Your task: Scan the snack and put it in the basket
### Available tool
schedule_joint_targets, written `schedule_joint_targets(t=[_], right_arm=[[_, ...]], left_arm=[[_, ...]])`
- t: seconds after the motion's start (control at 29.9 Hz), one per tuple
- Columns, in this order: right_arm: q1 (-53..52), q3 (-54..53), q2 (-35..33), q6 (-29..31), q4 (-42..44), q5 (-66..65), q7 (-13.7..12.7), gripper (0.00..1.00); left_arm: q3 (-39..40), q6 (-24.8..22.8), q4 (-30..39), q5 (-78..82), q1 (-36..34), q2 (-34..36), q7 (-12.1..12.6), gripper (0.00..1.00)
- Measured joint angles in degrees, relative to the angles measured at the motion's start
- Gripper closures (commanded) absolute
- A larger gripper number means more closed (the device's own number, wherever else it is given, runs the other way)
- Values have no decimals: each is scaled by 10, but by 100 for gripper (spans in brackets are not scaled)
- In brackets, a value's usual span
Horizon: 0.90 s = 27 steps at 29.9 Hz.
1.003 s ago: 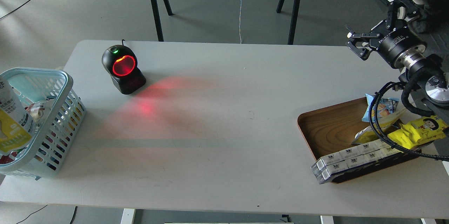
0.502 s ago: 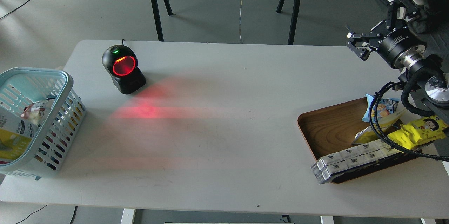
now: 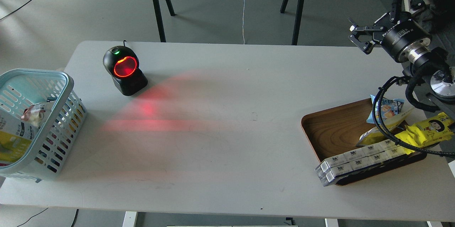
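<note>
The light blue basket (image 3: 67,84) at the table's left edge holds the snack pouch (image 3: 10,138), white and yellow, lying inside and cut off by the frame, with a small wrapped packet (image 3: 35,111) above it. The wooden tray (image 3: 334,127) carries a blue packet (image 3: 389,107), a yellow cartoon-girl pack (image 3: 426,131) and boxed rows (image 3: 355,161). The right gripper (image 3: 376,19), fingers spread wide, holds nothing. The left gripper is out of sight.

Single head view, high, facing forward-down over table (image 3: 227,131).
</note>
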State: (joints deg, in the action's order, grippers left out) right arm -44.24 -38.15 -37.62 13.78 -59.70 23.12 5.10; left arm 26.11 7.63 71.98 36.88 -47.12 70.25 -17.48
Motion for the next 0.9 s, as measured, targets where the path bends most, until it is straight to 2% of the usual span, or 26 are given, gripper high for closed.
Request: schedule_joint_targets(t=[0.13, 0.27, 0.43, 0.5, 0.74, 0.9], right_arm=[[1, 1, -6, -3, -28, -1, 0, 1], [6, 0, -10, -3, -47, -1, -1, 1], [7, -5, -26, -3, -52, 0, -1, 1], [9, -6, -32, -3, -59, 0, -1, 1], [33, -25, -50, -3, -91, 2, 4, 1], [61, -54, -47, -2, -96, 2, 5, 1]], left_arm=[[51, -44, -70, -146, -22, -99, 33, 2], [84, -112, -126, -260, -31, -174, 67, 1], [90, -159, -159, -330, -31, -246, 79, 1], [90, -173, -172, -348, -29, -271, 88, 1], [116, -183, -199, -452, -29, -330, 156, 0], [124, -187, -203, -466, -26, -347, 172, 0]])
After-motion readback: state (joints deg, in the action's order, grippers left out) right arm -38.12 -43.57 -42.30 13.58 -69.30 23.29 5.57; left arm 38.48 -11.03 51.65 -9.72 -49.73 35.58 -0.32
